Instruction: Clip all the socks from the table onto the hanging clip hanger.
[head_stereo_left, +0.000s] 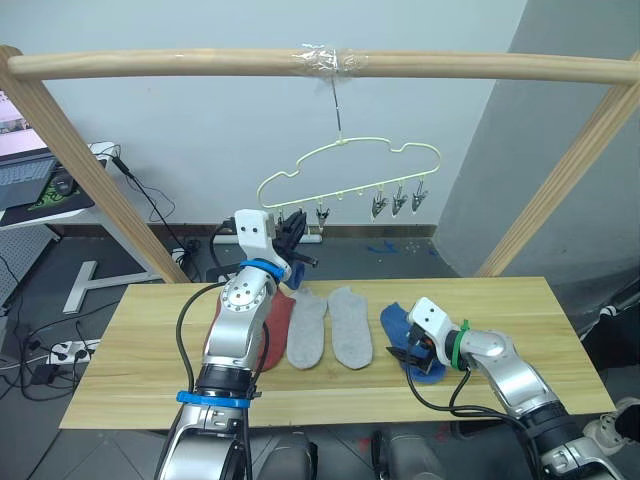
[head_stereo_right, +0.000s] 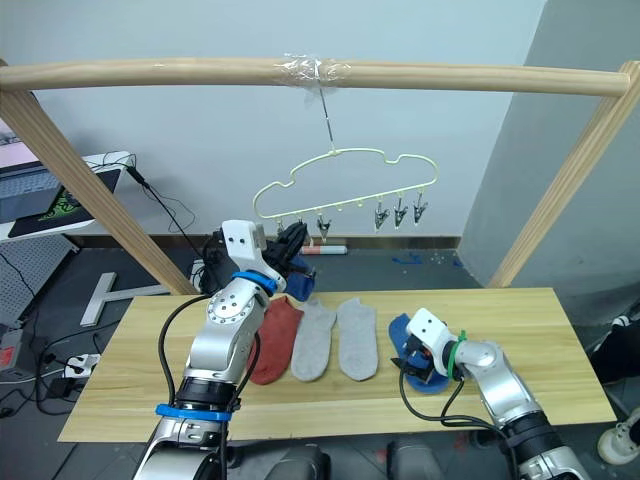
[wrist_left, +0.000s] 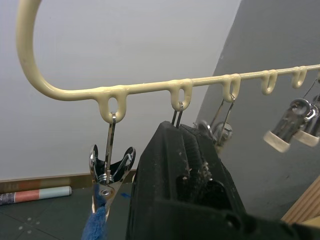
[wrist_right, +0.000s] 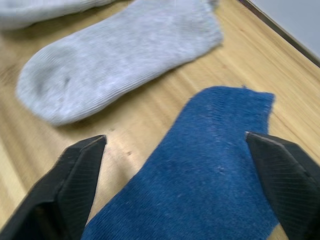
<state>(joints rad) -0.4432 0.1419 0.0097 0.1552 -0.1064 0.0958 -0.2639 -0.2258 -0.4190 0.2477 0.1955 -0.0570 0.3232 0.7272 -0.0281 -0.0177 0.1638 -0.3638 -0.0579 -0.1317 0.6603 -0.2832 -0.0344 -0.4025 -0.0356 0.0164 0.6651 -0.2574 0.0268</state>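
Where the left arm rises at centre-left of the head view, it hides part of the rust-red sock (head_stereo_left: 277, 318); two grey socks (head_stereo_left: 330, 326) lie beside it on the surface (head_stereo_left: 140, 350). Left gripper (head_stereo_left: 291, 237) is raised to the clip hanger (head_stereo_left: 350, 170). Left wrist view: fingers (wrist_left: 185, 170) pressed together, clenched over a clip, which they hide; a neighbouring clip (wrist_left: 111, 167) holds blue fabric, cut off. Right wrist view: right gripper (wrist_right: 182, 165) spread wide, released, straddling the blue sock (wrist_right: 210, 165).

Rust-red sock (head_stereo_right: 275, 341), two light grey socks (head_stereo_right: 336, 337) and a blue sock (wrist_right: 210, 170) (plain, unpatterned) on yellowish wood table (head_stereo_left: 560, 330).
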